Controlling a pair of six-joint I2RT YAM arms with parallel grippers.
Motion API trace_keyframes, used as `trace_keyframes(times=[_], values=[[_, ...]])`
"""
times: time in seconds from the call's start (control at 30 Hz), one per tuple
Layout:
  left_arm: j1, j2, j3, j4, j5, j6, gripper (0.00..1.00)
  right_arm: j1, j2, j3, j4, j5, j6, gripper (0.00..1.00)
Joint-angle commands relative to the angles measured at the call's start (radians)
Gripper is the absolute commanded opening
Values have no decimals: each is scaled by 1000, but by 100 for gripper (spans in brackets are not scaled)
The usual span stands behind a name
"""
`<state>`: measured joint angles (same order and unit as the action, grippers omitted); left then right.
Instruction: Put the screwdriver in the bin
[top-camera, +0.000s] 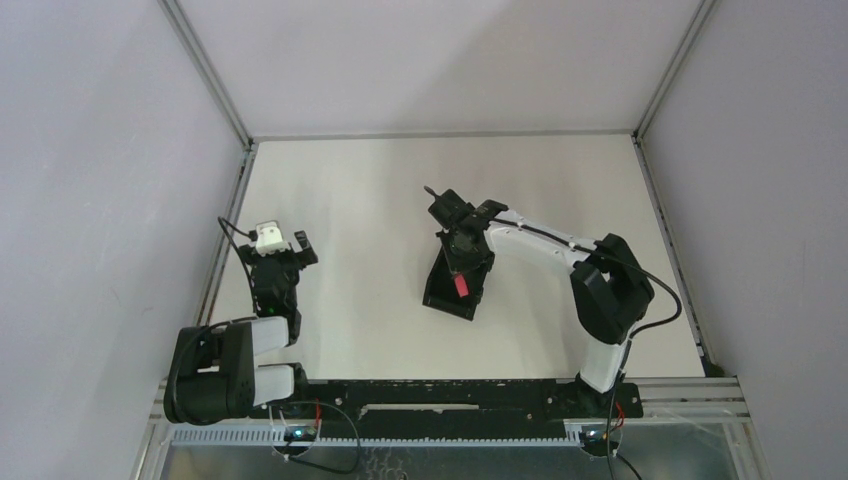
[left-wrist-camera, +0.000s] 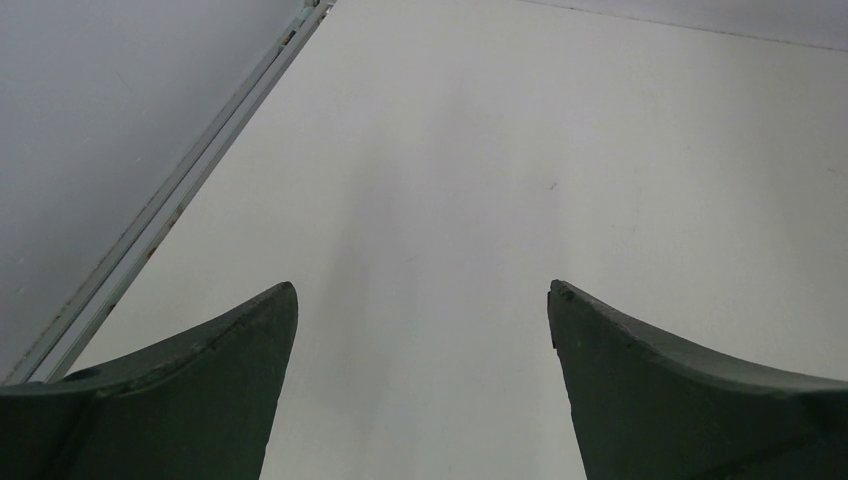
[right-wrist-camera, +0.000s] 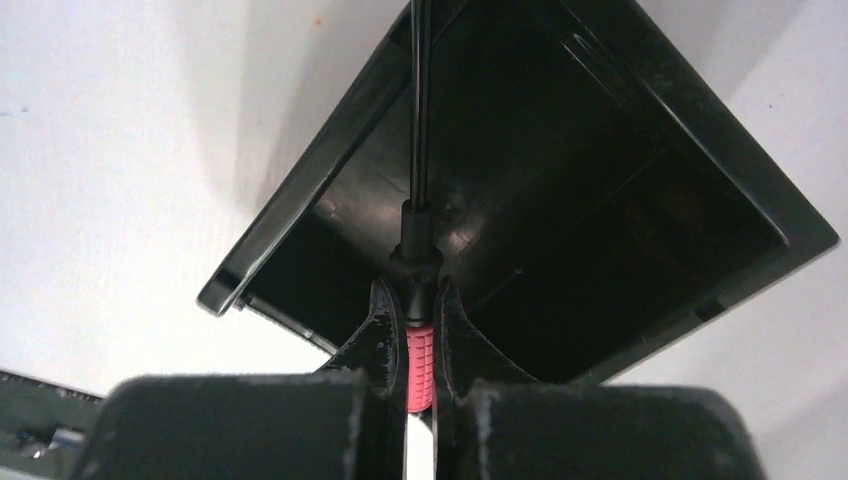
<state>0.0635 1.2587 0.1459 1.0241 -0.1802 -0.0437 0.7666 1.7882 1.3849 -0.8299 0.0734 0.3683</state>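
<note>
Red-handled screwdriver (right-wrist-camera: 417, 230) is pinched tight in R end effector (right-wrist-camera: 415, 297), which is closed on the handle. Thin black shaft sticks straight fwd from the tips, over the open mouth of the black bin (right-wrist-camera: 560, 180). Bin sits just below/ahead of that end effector on the white surface (right-wrist-camera: 100, 200). Can't tell if shaft touches bin. L end effector (left-wrist-camera: 420, 290) is spread wide, holding nothing, well apart.

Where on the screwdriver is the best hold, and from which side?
Its ribbed red handle, approached from above, across its length. The right gripper has it so: fingers pinching the screwdriver from both sides. The handle is thicker and ribbed, probably less slippery than the thin shaft, which lies over the bin.
</note>
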Motion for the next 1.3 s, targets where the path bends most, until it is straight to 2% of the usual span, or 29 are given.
trace_keyframes(times=[0.0, 0.1, 0.2, 0.47, 0.5, 0.57, 0.6, 0.8, 0.93, 1.17, 1.27], values=[[-5, -1, 47, 35, -3, 18, 100, 5, 15, -27, 86, 38, 49, 1], [-5, -1, 47, 34, -3, 18, 100, 8, 5, -40, 92, 39, 53, 26], [-5, 1, 46, 34, -4, 18, 100, 13, -33, -40, 96, 38, 52, 44], [-5, 1, 46, 34, -3, 18, 100, 16, -227, 11, 41, 102, 34, 69], [-5, 0, 46, 35, -3, 18, 100, 16, -251, 20, 34, 116, 26, 74], [-5, 0, 47, 34, -2, 18, 100, 15, -303, 34, 26, 136, -1, 97], [-5, 0, 46, 34, -3, 18, 100, 10, -325, 37, 25, 144, -21, 99], [-4, 1, 46, 34, -4, 18, 100, -71, -426, 23, 37, 150, -133, 100], [-5, 0, 47, 35, -4, 18, 100, -94, -536, -40, 109, 176, -162, 100], [-5, 1, 46, 35, -3, 18, 100, -236, -768, -321, 300, 114, -146, 100], [-5, 1, 46, 35, -2, 18, 100, -305, -854, -464, 352, 142, -106, 100]])
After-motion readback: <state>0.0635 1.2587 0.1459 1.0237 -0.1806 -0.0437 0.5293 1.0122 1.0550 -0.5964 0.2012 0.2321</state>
